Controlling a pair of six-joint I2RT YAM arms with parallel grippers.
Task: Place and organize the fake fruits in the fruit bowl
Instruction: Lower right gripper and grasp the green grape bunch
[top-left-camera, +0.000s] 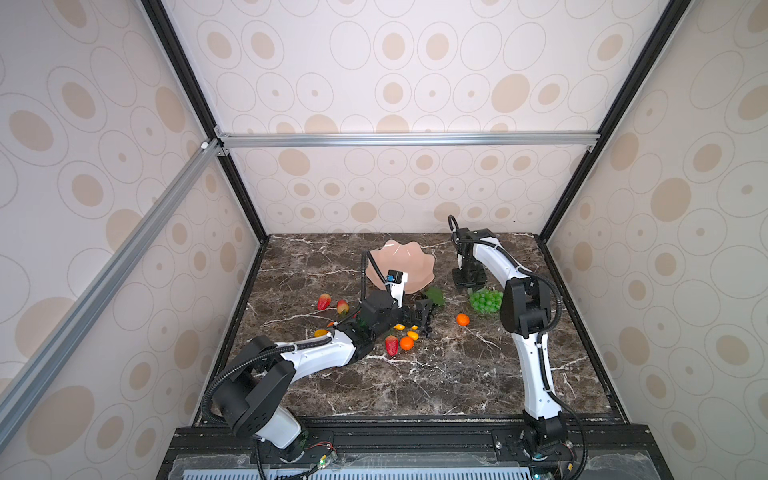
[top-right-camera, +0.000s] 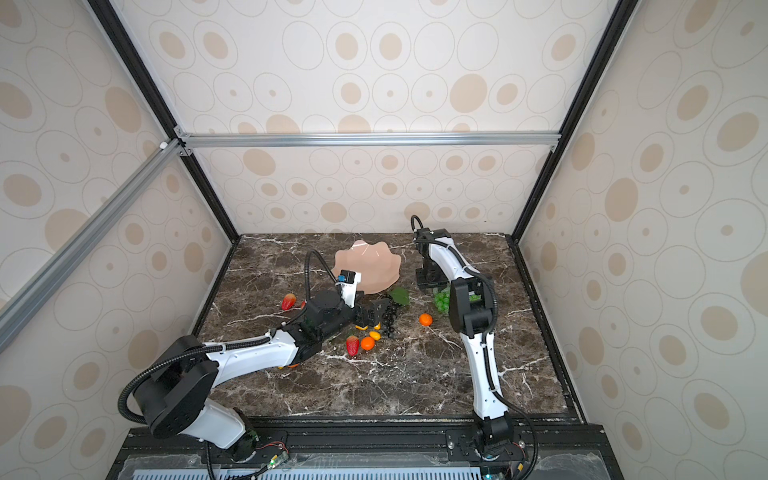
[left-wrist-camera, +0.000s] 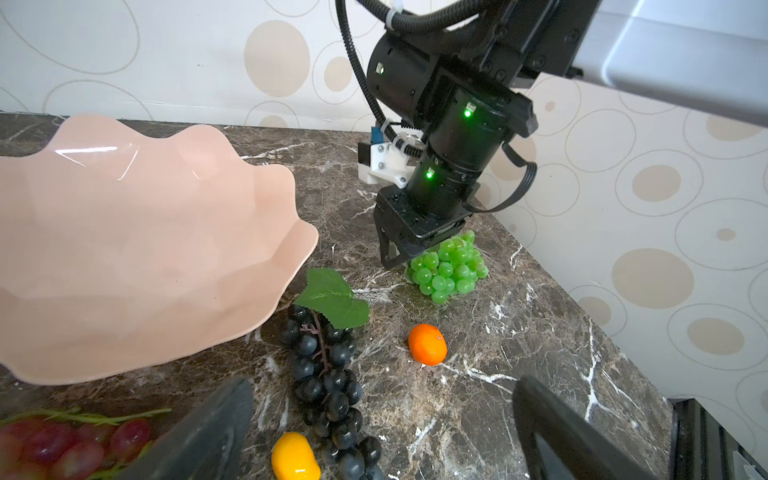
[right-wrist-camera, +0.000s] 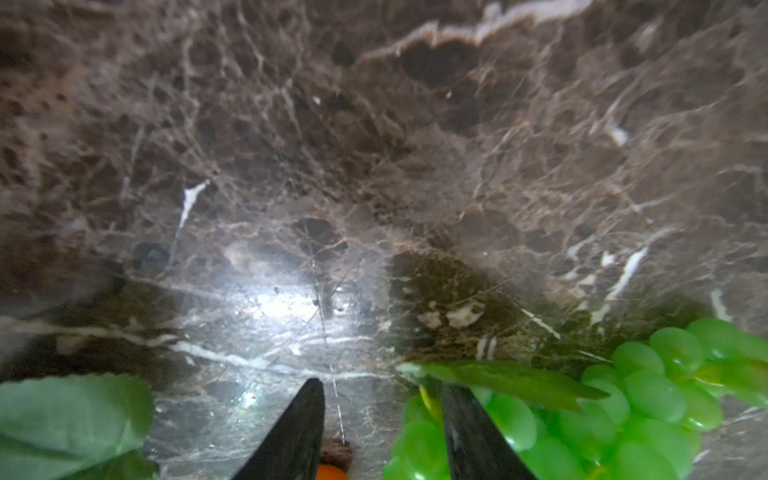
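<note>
Nearest us, a strawberry (top-left-camera: 391, 345) and a tangerine (top-left-camera: 406, 343) lie on the marble table (top-left-camera: 436, 382). Just beyond, the left gripper (left-wrist-camera: 382, 384) hangs high over the black grape bunch (left-wrist-camera: 328, 374), jaws wide apart, holding nothing. Farther right, the right gripper (right-wrist-camera: 382, 388) sits at the edge of the green grape bunch (left-wrist-camera: 451, 268), jaws partly apart; some of the grapes show between them, with the rest outside one finger. At the back, the fruit bowl (top-left-camera: 409, 259) is empty. We judge the task barely begun, with every fruit still to place.

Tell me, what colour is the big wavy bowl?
The fruit bowl is pale pink, clearest in the left wrist view.
</note>
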